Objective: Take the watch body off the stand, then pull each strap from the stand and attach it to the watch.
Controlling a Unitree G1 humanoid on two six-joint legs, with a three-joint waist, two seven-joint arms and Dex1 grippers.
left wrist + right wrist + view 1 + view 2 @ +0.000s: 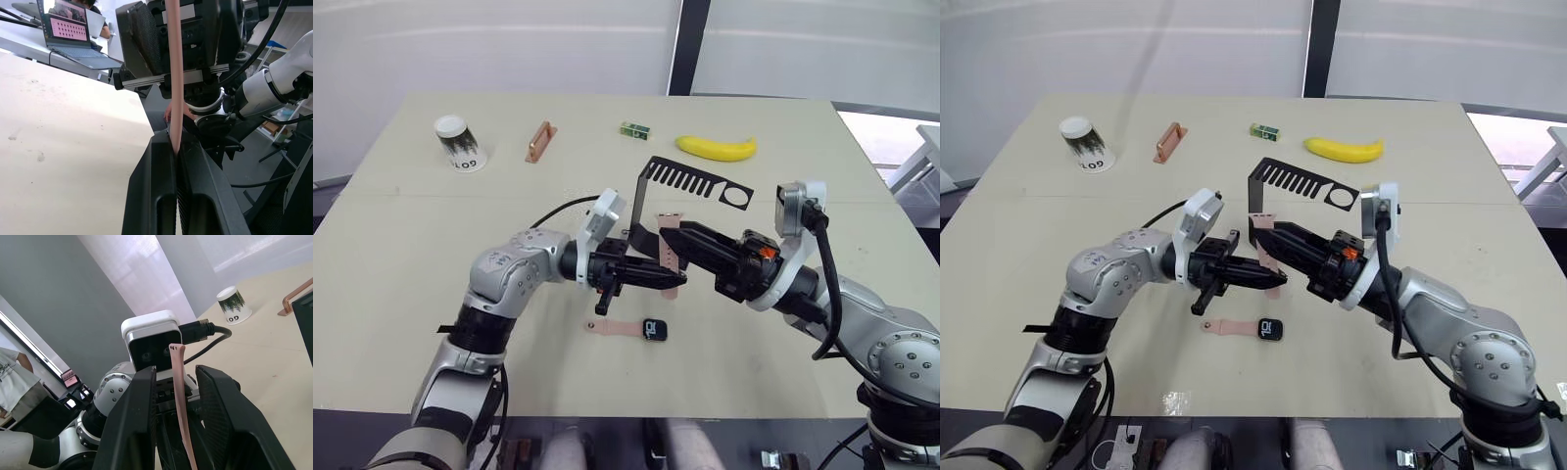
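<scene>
- Left end effector clamped on second strap; right end effector open around it.
- Risk: strap twists, slips during handover.
- Watch body lies on bench.

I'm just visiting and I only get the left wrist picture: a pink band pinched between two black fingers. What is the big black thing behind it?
Observer: That is the right gripper, facing the left gripper. Its fingers stand apart on either side of the held strap, not touching it.
Operator: Where is the watch itself?
Observer: The watch body lies on the table below both grippers, with the other strap lying against its side.
Operator: And the stand?
Observer: The stand is upright just behind the grippers, with a banana beyond it.
</scene>
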